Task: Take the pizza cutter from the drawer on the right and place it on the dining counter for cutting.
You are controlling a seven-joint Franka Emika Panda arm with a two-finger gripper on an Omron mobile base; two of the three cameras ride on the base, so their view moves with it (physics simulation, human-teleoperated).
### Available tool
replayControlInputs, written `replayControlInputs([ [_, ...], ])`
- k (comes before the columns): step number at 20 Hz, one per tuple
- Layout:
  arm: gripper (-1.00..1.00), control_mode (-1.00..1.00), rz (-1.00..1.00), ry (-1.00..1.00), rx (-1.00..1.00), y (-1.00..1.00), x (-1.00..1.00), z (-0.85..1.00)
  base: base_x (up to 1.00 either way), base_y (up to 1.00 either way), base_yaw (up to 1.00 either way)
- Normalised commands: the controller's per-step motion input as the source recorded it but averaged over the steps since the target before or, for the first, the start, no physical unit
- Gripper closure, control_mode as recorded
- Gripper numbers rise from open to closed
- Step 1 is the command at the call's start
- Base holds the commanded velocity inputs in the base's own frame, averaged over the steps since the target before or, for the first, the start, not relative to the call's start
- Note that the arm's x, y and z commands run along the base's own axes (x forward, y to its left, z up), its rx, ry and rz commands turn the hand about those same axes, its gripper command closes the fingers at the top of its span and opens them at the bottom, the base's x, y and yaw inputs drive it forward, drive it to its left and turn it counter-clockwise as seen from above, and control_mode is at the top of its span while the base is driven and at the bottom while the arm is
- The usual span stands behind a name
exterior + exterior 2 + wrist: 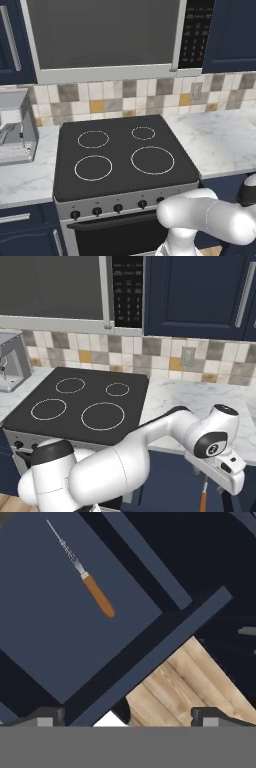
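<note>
Fingers (128, 719) are sitting wide apart and empty above the pulled-out navy-blue drawer (75, 637), since the small brown wooden-handled pizza cutter (97, 596) is lying flat on its floor, waiting for pickup.

The drawer (75, 637) stood pulled open, its navy floor bare around the pizza cutter (97, 596), which lay flat there, brown wooden handle at one end, thin metal shaft at the other.
</note>
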Motion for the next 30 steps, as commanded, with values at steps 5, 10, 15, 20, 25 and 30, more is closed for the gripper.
replayControlInputs([
  [5,-1.00,-1.00,0.03,0.00,0.00,0.04,0.00,-0.28,0.00,0.00,0.00],
  [10,-1.00,-1.00,0.05,0.00,0.00,0.00,0.00,-0.27,0.00,0.00,0.00],
  [15,-1.00,-1.00,0.06,0.00,0.00,0.00,0.00,-0.20,0.00,0.00,0.00],
  [20,-1.00,-1.00,0.05,0.00,0.00,0.00,0.00,-0.06,0.00,0.00,0.00],
  [25,-1.00,-1.00,0.02,0.00,0.00,0.00,0.02,-0.10,0.00,0.00,0.00],
  [30,-1.00,-1.00,0.03,0.00,0.00,0.00,0.04,-0.15,0.00,0.00,0.00],
])
